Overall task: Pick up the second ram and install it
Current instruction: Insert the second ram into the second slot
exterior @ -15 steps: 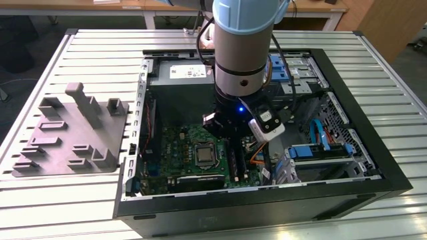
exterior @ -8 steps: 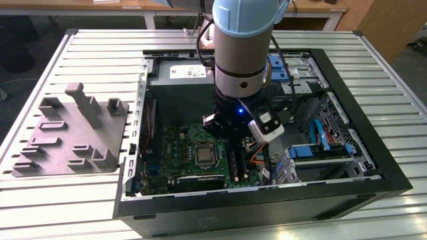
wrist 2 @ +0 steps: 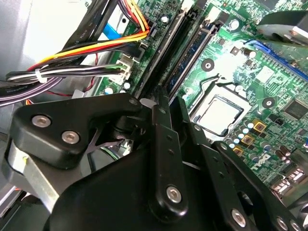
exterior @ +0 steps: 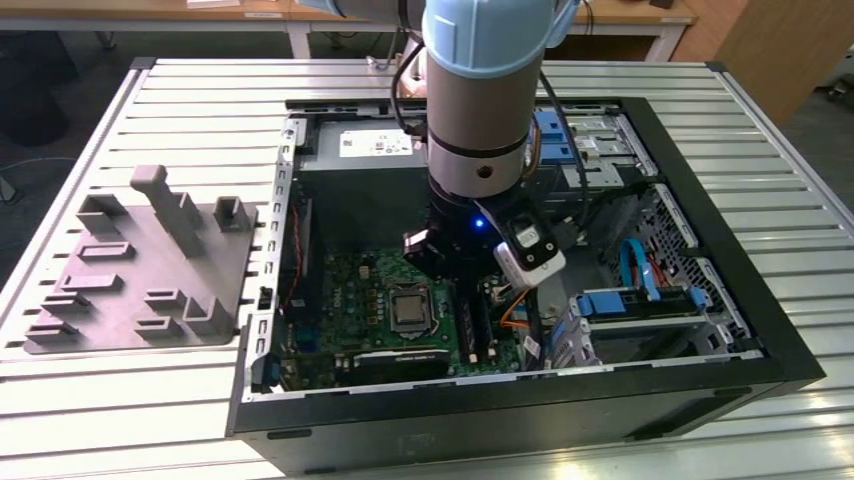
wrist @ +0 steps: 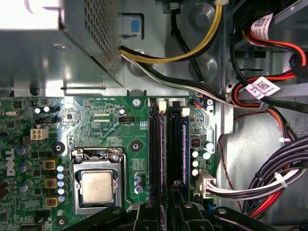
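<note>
My gripper [wrist: 166, 211] sits low over the memory slots beside the processor socket [wrist: 97, 185], part open at the second ram [wrist: 166, 154].

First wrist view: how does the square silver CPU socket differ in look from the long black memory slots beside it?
The CPU socket is square and shiny silver, with a metal frame; the memory slots are long, narrow and dark. The CPU socket is one single part; the memory slots run side by side as parallel strips. Both lie flat on the green motherboard.
</note>
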{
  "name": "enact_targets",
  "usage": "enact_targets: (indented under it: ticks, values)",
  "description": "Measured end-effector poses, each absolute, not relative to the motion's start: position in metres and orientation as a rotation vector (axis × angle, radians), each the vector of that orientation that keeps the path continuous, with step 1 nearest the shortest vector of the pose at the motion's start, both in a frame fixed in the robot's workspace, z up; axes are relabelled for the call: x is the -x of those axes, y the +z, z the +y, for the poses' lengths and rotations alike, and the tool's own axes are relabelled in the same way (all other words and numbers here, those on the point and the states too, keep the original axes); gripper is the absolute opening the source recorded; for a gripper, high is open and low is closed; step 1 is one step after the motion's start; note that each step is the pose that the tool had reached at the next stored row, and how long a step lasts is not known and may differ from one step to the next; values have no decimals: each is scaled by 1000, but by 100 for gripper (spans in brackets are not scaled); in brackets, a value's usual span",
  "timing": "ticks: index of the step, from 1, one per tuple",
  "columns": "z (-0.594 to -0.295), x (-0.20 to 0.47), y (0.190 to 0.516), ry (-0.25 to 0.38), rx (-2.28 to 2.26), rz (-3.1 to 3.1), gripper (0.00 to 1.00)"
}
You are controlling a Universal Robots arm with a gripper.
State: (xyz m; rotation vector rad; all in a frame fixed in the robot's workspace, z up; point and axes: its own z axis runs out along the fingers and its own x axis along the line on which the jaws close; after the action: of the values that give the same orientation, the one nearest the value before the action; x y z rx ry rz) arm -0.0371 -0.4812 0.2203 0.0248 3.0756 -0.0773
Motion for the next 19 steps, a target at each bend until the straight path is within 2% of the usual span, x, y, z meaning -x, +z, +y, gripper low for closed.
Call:
enact_targets:
  ticks: [8, 12, 19]
  values:
    - [-481, 37, 220, -77, -25, 3076, 24]
    - [-481, 37, 220, -77, -25, 3076, 11]
    - [-481, 37, 220, -77, -25, 3076, 11]
